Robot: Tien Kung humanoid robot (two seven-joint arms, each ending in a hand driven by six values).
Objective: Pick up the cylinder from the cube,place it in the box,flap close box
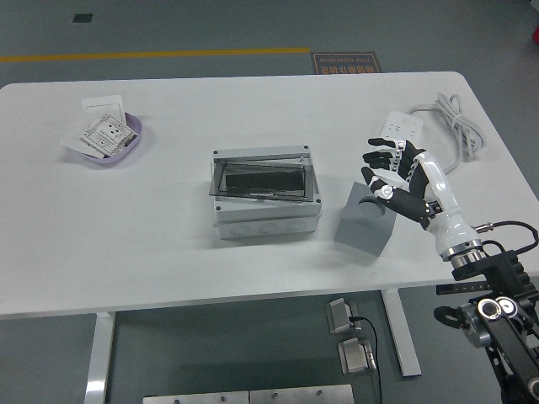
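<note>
A grey cube (362, 227) stands on the white table (168, 244), to the right of a grey box (266, 206). A smoky see-through flap (263, 181) lies tilted across the box's top. My right hand (376, 171) hovers over the cube's top, coming in from the lower right. Its fingers are spread and hold nothing, with the thumb just above the cube's round recess. The hand covers part of the recess, and I cannot make out whether the cylinder is in it. My left arm is out of the picture.
A white power strip (397, 128) with a coiled cable (459, 126) lies just behind my right hand. A purple bowl (108, 143) with cards in it sits at the far left.
</note>
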